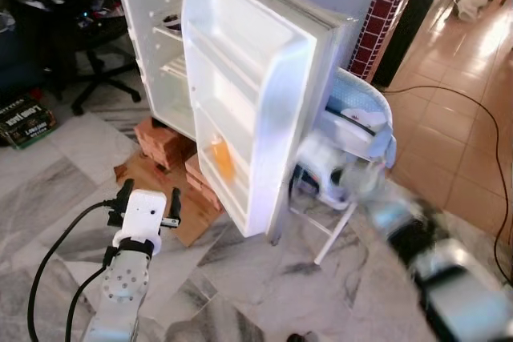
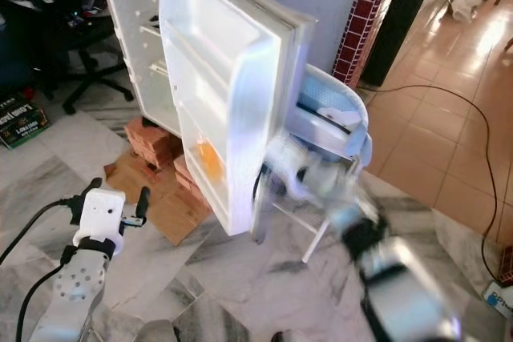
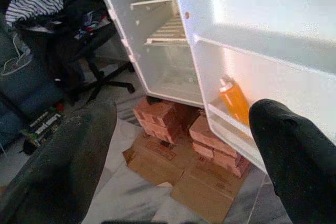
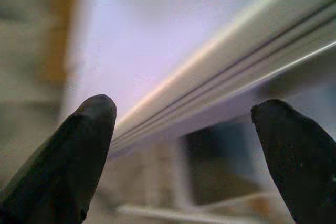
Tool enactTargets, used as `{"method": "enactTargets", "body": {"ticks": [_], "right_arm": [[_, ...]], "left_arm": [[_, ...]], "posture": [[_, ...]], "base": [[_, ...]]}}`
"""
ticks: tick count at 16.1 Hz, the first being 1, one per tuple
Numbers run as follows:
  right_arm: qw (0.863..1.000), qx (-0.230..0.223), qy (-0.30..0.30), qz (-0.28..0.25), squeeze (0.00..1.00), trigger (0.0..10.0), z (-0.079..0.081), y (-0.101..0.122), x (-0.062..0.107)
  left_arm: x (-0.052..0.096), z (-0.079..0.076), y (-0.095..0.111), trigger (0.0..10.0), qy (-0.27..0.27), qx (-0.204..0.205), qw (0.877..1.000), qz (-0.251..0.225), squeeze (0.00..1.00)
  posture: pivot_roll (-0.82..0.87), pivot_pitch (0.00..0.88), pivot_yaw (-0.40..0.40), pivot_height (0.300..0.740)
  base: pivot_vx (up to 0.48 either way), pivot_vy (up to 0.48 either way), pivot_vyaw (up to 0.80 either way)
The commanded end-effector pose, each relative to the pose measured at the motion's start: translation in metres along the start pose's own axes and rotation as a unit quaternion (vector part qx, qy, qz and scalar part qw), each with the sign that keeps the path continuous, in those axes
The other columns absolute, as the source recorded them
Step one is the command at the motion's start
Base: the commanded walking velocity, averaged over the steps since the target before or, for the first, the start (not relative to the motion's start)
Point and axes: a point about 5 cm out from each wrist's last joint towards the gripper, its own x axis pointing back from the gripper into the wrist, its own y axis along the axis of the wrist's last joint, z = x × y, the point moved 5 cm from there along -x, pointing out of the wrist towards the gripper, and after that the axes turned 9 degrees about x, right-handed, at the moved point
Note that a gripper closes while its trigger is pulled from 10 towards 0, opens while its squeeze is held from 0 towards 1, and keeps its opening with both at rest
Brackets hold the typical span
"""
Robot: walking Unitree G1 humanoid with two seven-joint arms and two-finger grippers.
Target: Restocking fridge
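Note:
The white fridge (image 1: 156,54) stands with its door (image 1: 240,94) swung wide open. An orange bottle (image 1: 222,158) sits upright in the door's lower shelf, also clear in the left wrist view (image 3: 233,98). My left gripper (image 1: 149,196) hovers well above the floor, short of the door, open with nothing between its fingers. My right arm (image 1: 417,238) is blurred and stretches toward the door's outer edge. In the right wrist view, the right gripper (image 4: 184,106) is open with the door's edge (image 4: 220,87) running close in front of its fingers.
Red bricks (image 1: 164,140) prop the fridge, with flat cardboard (image 1: 172,214) on the marble floor before them. A white stool holding a blue basket (image 1: 361,122) stands behind the door. An office chair (image 1: 96,54) is at the far left, and a black cable (image 1: 481,118) crosses the tiles.

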Motion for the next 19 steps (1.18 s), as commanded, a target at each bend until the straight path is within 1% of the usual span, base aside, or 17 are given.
{"method": "enactTargets", "body": {"ticks": [1, 2, 3, 5, 6, 7, 8, 9, 11, 12, 13, 14, 15, 16, 17, 18, 19], "right_arm": [[0.996, -0.044, -0.082, -0.008, 0.0, 10.0, -0.027, 0.009, -0.001], [0.985, -0.101, -0.133, -0.033, 0.0, 10.0, -0.046, 0.02, 0.0], [0.966, -0.176, -0.179, -0.067, 0.0, 10.0, -0.061, 0.034, 0.003], [0.923, -0.299, -0.195, -0.142, 0.0, 10.0, -0.065, 0.061, 0.001], [0.912, -0.328, -0.185, -0.16, 0.0, 10.0, -0.061, 0.07, -0.001], [0.903, -0.356, -0.149, -0.19, 0.0, 10.0, -0.051, 0.086, -0.004], [0.893, -0.379, -0.073, -0.233, 0.0, 10.0, -0.029, 0.11, -0.004], [0.887, -0.378, -0.023, -0.265, 0.0, 10.0, -0.016, 0.125, -0.001], [0.854, -0.35, 0.163, -0.348, 0.0, 10.0, 0.026, 0.154, 0.028], [0.839, -0.334, 0.217, -0.369, 0.0, 10.0, 0.038, 0.158, 0.043], [0.78, -0.301, 0.355, -0.419, 0.0, 10.0, 0.059, 0.16, 0.091], [0.768, -0.284, 0.387, -0.423, 0.0, 10.0, 0.063, 0.154, 0.105], [0.796, -0.272, 0.366, -0.397, 0.0, 10.0, 0.062, 0.138, 0.093], [0.864, -0.258, 0.278, -0.332, 0.0, 10.0, 0.05, 0.109, 0.056], [0.904, -0.249, 0.212, -0.274, 0.0, 10.0, 0.038, 0.085, 0.033], [0.921, -0.242, 0.185, -0.241, 0.0, 10.0, 0.032, 0.074, 0.024], [0.943, -0.223, 0.113, -0.219, 0.0, 10.0, 0.014, 0.063, 0.014]], "left_arm": [[0.001, 0.002, 0.001, 10.0, 0.001, -0.005, 1.0, 0.002, 0.0], [0.002, 0.002, 0.001, 10.0, 0.002, -0.005, 1.0, 0.002, 0.0], [0.002, 0.002, 0.001, 10.0, 0.003, -0.006, 1.0, 0.002, 0.0], [0.002, 0.0, 0.001, 10.0, -0.001, -0.007, 1.0, 0.003, 0.0], [0.001, -0.001, 0.0, 10.0, -0.003, -0.007, 1.0, 0.004, 0.0], [0.0, -0.003, 0.001, 10.0, -0.005, -0.007, 1.0, 0.003, 0.0], [0.0, -0.004, 0.002, 10.0, -0.006, -0.004, 1.0, 0.002, 0.0], [0.0, -0.004, 0.001, 10.0, -0.008, -0.004, 1.0, 0.005, 0.0], [-0.002, -0.006, 0.002, 10.0, -0.015, -0.004, 1.0, 0.004, 0.0], [-0.002, -0.006, 0.002, 10.0, -0.014, -0.003, 1.0, 0.003, 0.0], [-0.003, -0.005, 0.004, 10.0, -0.012, -0.003, 1.0, 0.0, 0.0], [-0.003, -0.005, 0.004, 10.0, -0.011, -0.003, 1.0, 0.0, 0.0], [-0.003, -0.005, 0.003, 10.0, -0.011, -0.004, 1.0, 0.0, 0.0], [-0.002, -0.005, 0.003, 10.0, -0.011, -0.005, 1.0, 0.001, 0.0], [-0.002, -0.004, 0.002, 10.0, -0.011, -0.006, 1.0, 0.004, 0.0], [-0.002, -0.004, 0.001, 10.0, -0.011, -0.007, 1.0, 0.004, 0.0], [-0.002, -0.004, 0.001, 10.0, -0.012, -0.008, 1.0, 0.004, 0.0]], "posture": [[0.22, 0.042, -0.054, 0.74], [0.23, 0.043, -0.056, 0.74], [0.23, 0.043, -0.056, 0.74], [0.22, 0.044, -0.053, 0.74], [0.22, 0.046, -0.05, 0.74], [0.21, 0.046, -0.052, 0.74], [0.21, 0.047, -0.051, 0.74], [0.19, 0.045, -0.047, 0.74], [0.19, 0.044, -0.047, 0.74], [0.19, 0.044, -0.047, 0.74], [0.19, 0.043, -0.048, 0.74], [0.19, 0.044, -0.048, 0.74], [0.19, 0.043, -0.049, 0.74], [0.19, 0.042, -0.049, 0.74], [0.2, 0.042, -0.048, 0.74], [0.2, 0.041, -0.048, 0.74], [0.2, 0.039, -0.049, 0.74]], "base": [[0.0, 0.0, 0.0], [0.0, 0.0, 0.0], [0.0, 0.0, 0.0], [0.0, 0.0, 0.0], [0.0, 0.0, 0.0], [0.0, 0.0, 0.0], [0.0, 0.0, 0.0], [0.0, 0.0, 0.0], [0.0, 0.0, 0.0], [0.0, 0.0, 0.0], [0.0, 0.0, 0.0], [0.0, 0.0, 0.0], [0.0, 0.0, 0.0], [0.0, 0.0, 0.0], [0.0, 0.0, 0.0], [0.0, 0.0, 0.0], [0.0, 0.0, 0.0]]}}
